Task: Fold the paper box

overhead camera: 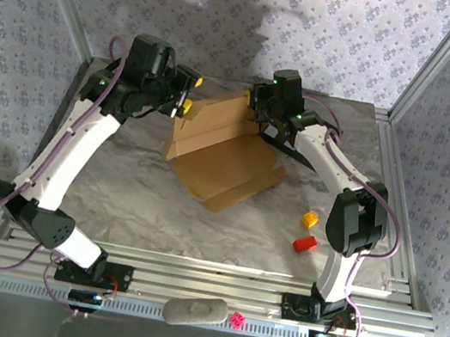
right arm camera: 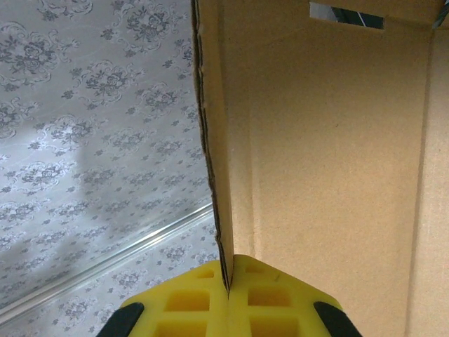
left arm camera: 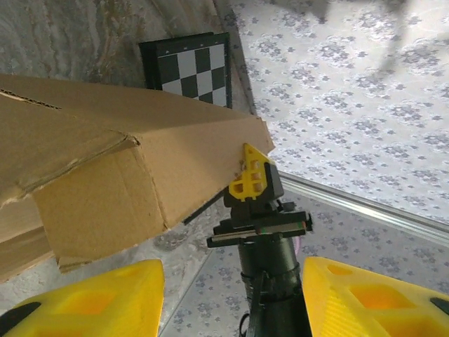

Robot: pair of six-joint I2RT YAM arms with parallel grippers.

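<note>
At bottom centre, your right gripper (right arm camera: pixel 228 298) pinches the paper box (right arm camera: pixel 330 175) wall (hold it upright); with the spread, empty left gripper (left arm camera: pixel 231 284), push the side flap (left arm camera: pixel 98 203) inward.

Spread left fingers (left arm camera: pixel 91 302) face the paper box (left arm camera: pixel 105 161), checkerboard (left arm camera: pixel 193 67) behind.

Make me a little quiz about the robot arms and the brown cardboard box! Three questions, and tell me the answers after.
1. True or false: the right gripper is pinching an edge of the paper box.
2. What lies on the table to the right of the box? A) a red block and an orange block. B) a spoon. C) a cup.
3. Fill in: the left gripper has its jaws ____ and holds nothing.

Key: 1 true; 2 A; 3 open.
</note>
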